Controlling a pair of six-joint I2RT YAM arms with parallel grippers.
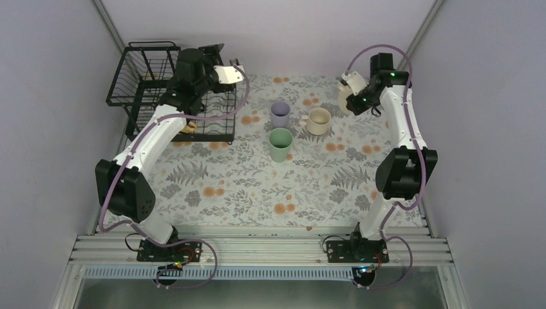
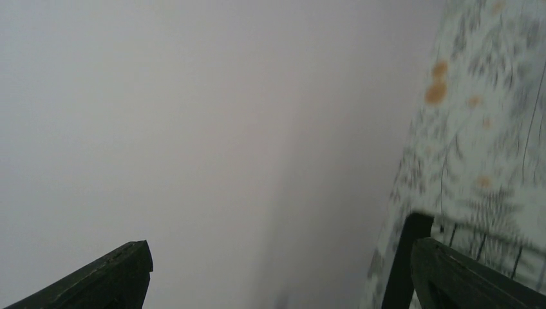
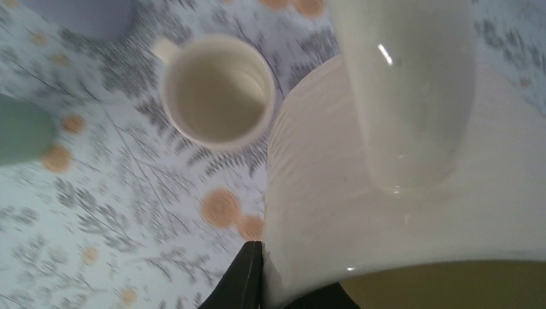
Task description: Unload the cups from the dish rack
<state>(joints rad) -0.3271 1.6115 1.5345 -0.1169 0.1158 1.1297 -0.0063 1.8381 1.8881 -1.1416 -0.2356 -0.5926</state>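
The black wire dish rack [image 1: 145, 84] stands at the table's far left corner. My left gripper [image 1: 211, 51] hangs above its right end, tipped toward the back wall; in the left wrist view that gripper [image 2: 283, 283] is open with nothing between its fingers [image 2: 122, 273]. A yellowish cup [image 1: 188, 127] shows in the rack under the left arm. My right gripper [image 1: 351, 91] is shut on the wall of a cream mug [image 3: 386, 206], held above the table's far right. A lavender tumbler [image 1: 279, 114], a mint-green tumbler [image 1: 280, 144] and another cream mug [image 1: 318, 120] stand on the table's middle.
The floral tablecloth [image 1: 257, 193] covers the table. Grey walls close in the back and both sides. A black rack wire [image 2: 402, 264] shows beside the left gripper's right finger. The standing cream mug [image 3: 217, 90] lies just left of the held one.
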